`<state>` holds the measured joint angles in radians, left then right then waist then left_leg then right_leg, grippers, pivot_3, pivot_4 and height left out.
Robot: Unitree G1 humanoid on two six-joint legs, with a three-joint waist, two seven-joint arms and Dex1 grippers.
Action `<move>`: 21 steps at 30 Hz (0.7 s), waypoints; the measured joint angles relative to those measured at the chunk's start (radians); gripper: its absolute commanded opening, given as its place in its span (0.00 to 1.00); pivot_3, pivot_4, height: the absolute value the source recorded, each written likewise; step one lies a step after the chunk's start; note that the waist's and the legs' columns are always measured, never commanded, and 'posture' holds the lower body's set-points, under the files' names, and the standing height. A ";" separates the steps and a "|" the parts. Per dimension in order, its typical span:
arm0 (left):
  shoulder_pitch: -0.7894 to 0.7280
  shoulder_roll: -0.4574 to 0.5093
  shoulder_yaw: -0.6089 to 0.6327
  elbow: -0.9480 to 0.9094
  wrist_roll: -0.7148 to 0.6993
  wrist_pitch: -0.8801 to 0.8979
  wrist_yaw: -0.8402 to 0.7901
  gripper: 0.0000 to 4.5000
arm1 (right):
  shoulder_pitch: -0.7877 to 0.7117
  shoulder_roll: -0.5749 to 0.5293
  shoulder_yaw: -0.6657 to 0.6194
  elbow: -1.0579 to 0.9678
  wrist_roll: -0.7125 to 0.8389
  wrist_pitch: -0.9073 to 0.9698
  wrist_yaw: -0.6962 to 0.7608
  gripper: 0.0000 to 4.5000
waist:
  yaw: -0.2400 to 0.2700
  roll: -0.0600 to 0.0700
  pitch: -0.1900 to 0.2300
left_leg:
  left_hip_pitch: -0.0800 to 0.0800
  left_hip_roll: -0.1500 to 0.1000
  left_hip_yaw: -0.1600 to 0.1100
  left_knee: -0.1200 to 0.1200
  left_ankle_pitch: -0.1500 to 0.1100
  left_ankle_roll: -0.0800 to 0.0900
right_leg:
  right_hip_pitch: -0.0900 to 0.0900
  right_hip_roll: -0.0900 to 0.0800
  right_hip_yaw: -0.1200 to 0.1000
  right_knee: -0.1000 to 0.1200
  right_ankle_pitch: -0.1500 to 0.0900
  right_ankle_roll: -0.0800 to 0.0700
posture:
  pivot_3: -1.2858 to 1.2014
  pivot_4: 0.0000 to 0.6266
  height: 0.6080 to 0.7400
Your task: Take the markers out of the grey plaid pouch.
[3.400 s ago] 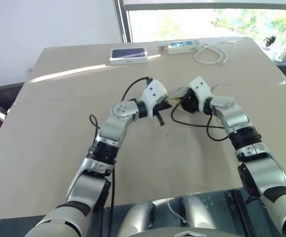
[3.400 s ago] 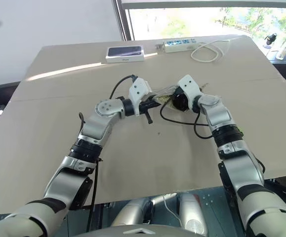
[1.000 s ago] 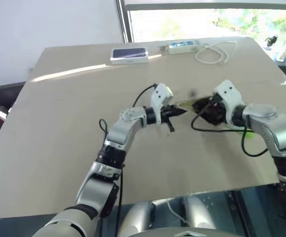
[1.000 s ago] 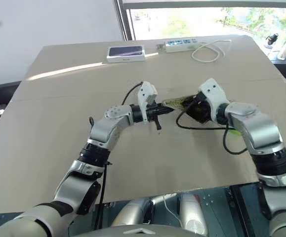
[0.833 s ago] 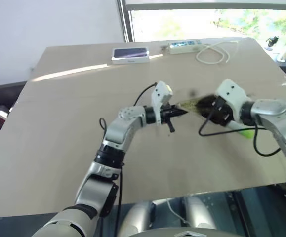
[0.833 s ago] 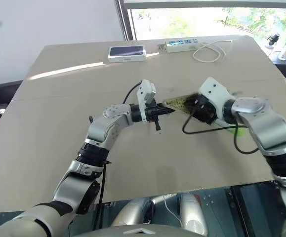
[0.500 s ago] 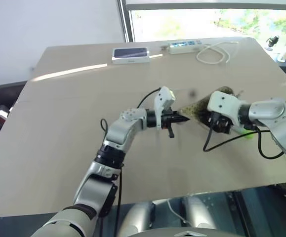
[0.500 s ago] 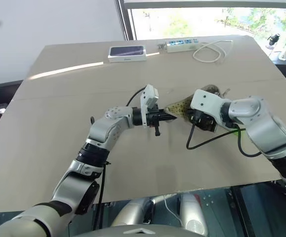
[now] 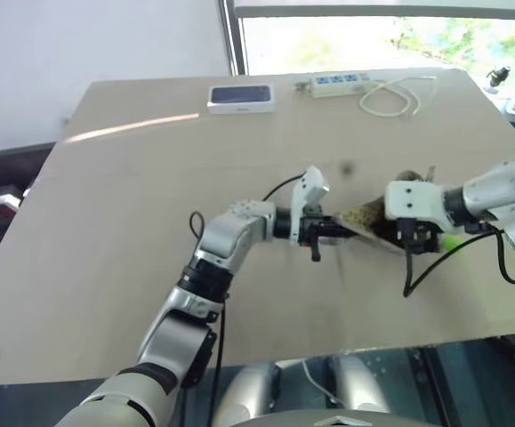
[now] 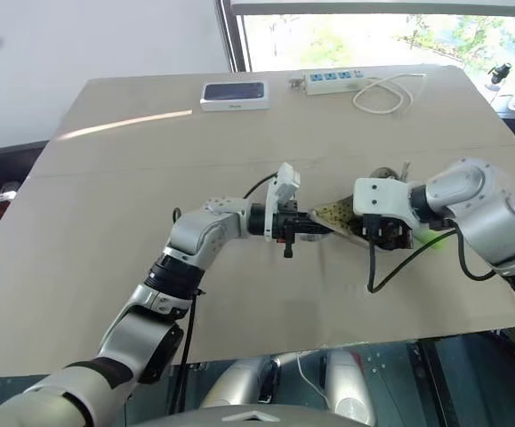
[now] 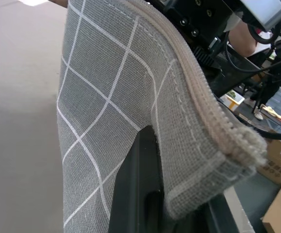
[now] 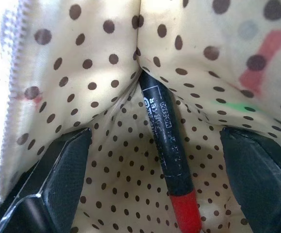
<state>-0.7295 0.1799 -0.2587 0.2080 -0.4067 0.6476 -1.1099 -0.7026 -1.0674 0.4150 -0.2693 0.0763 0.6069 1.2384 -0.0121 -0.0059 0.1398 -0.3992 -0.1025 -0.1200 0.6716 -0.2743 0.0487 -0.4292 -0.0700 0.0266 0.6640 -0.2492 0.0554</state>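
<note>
**Pouch pulled lower and nearer, stretched between both arms**

Both arms have drawn back toward the near edge since a second ago, and the right arm's white wrist block still faces up. On the left, the left tool point(image 9: 335, 230) points sideways to the right, its fingers clamped shut on one end of the grey plaid pouch point(image 9: 361, 217); the left wrist view has the grid-lined fabric point(image 11: 111, 97) and its zipper edge folded over a black finger point(image 11: 138, 189). The pouch hangs between the two tools, just above the worktop point(image 9: 106, 222). To the right, the right tool point(image 10: 383, 233) is sunk into the pouch mouth with its fingers spread wide; the right wrist view looks into the dotted lining point(image 12: 106, 194), where a marker with a black barrel and red end point(image 12: 167, 160) lies between the two fingers, touching neither. Further right, a lime-green marker point(image 10: 432, 237) lies on the worktop behind the right wrist. At the far edge sit a white-edged box point(image 9: 241, 97) and a power strip point(image 9: 337, 84).
</note>
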 measured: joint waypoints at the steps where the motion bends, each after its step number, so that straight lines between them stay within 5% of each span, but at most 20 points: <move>1: 0.000 -0.002 0.000 -0.002 -0.007 0.009 0.004 0.00 | -0.002 0.000 0.000 0.012 -0.001 -0.006 0.010 0.97 | 0.000 0.000 0.000 | 0.000 0.000 0.000 0.000 0.000 0.000 | 0.000 0.000 0.000 0.000 0.000 0.000 | 0.52 0.24 1.00; 21: 0.020 -0.047 -0.033 -0.022 -0.023 0.046 0.094 0.00 | -0.015 -0.027 0.081 0.156 -0.368 -0.536 0.087 0.97 | 0.002 0.000 0.000 | 0.000 0.000 0.000 0.001 0.000 0.000 | 0.000 0.000 -0.001 0.000 0.000 0.000 | 0.52 0.24 1.00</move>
<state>-0.7092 0.1326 -0.2916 0.1857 -0.4293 0.6938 -1.0164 -0.7181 -1.0942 0.4959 -0.1136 -0.2918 0.0708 1.3249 -0.0103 -0.0059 0.1398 -0.3990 -0.1025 -0.1197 0.6722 -0.2742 0.0485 -0.4292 -0.0699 0.0259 0.6642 -0.2493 0.0554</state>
